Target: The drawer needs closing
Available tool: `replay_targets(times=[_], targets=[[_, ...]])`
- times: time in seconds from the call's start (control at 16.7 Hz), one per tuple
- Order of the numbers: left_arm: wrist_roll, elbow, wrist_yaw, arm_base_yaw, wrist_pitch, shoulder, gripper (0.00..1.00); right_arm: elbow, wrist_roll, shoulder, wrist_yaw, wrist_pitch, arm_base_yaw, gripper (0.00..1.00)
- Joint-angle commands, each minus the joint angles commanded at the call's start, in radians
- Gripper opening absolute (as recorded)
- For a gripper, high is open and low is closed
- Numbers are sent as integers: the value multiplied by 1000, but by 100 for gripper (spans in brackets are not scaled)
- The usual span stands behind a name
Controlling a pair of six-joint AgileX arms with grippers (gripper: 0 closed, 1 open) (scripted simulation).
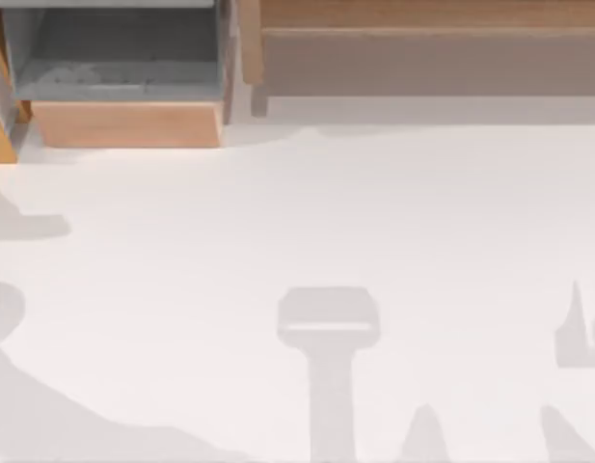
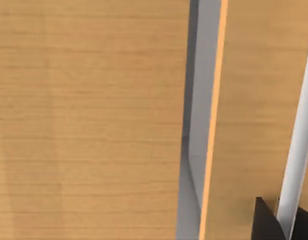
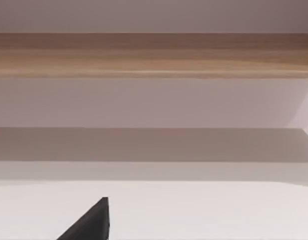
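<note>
The drawer is standing open at the desk's far left, its back cut off. I am seeing both dark tips of the left gripper but only one of the right, so I cannot tell the right one's state.

Rendered simulation workspace, plain white table, flat shadows, light-wood drawer standing open beside long wooden shelf unit, no room detail

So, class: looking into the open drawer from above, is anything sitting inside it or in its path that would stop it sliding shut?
Nothing visible does. The drawer at the table's far left stands pulled out, its grey floor bare, and no object lies between its wood front and the cabinet behind it. The left wrist view looks closely onto wood panels.
</note>
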Motion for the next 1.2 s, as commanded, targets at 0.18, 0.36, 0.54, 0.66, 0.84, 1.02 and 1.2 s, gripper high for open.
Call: replay_targets(times=[0.18,0.36,0.54,0.66,0.84,1.02,1.2], targets=[[0,1,-1,-1,-1,1,0,0,0,0,0,0,0,100],[1,12,-2,1,-8,6,0,0,0,0,0,0,0,100],[2,92,-21,-18,-50,46,0,0,0,0,0,0,0,100],[0,164,-37,-36,-88,79,0,0,0,0,0,0,0,100],[-3,255,-59,-58,-137,118,0,0,0,0,0,0,0,100],[-4,278,-65,-64,-150,128,0,0,0,0,0,0,0,100],[-4,278,-65,-64,-150,128,8,0,0,0,0,0,0,100]])
